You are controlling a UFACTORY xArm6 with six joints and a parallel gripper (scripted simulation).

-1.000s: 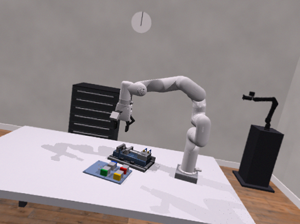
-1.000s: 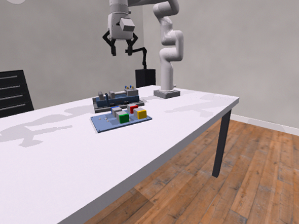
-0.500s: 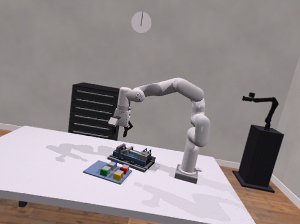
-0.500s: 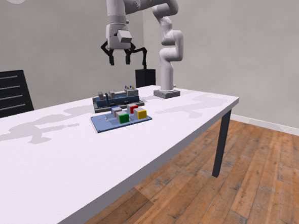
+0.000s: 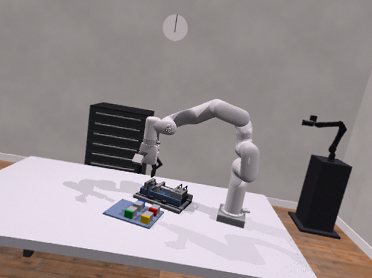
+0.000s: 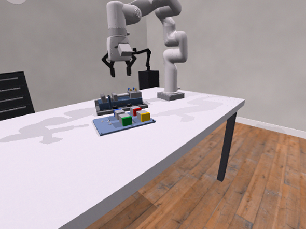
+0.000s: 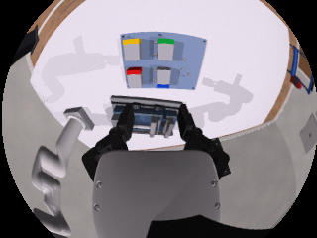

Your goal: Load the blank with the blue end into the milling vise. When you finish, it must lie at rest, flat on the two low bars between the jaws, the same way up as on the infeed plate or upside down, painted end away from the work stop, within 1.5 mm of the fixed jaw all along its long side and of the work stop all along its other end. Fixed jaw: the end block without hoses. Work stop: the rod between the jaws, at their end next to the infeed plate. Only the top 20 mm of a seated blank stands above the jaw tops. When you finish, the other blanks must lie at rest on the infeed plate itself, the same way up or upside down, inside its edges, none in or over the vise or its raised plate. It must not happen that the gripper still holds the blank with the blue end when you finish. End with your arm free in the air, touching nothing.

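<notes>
- Fingers of my gripper (image 6: pixel 120 71) stand well apart, holding nothing, high above the vise (image 6: pixel 120 100).
- Blue-ended blank (image 6: pixel 118 113) lies on the infeed plate (image 6: pixel 103 128), beside the red-ended blank (image 6: pixel 134 110).

Table top (image 6: pixel 70 166): smooth, matt white. Floor (image 6: pixel 258 176): grained wood planks, low sheen. Arm (image 5: pixel 218 111): smooth white casing, soft gloss. Gripper (image 6: pixel 120 71): fingers matt black. Blanks look like dull grey metal; the blue-ended blank (image 6: pixel 118 113) has a flat painted end. Infeed plate (image 6: pixel 103 128): matt blue. Milling vise (image 6: pixel 120 99): grey metal blocks.
</notes>
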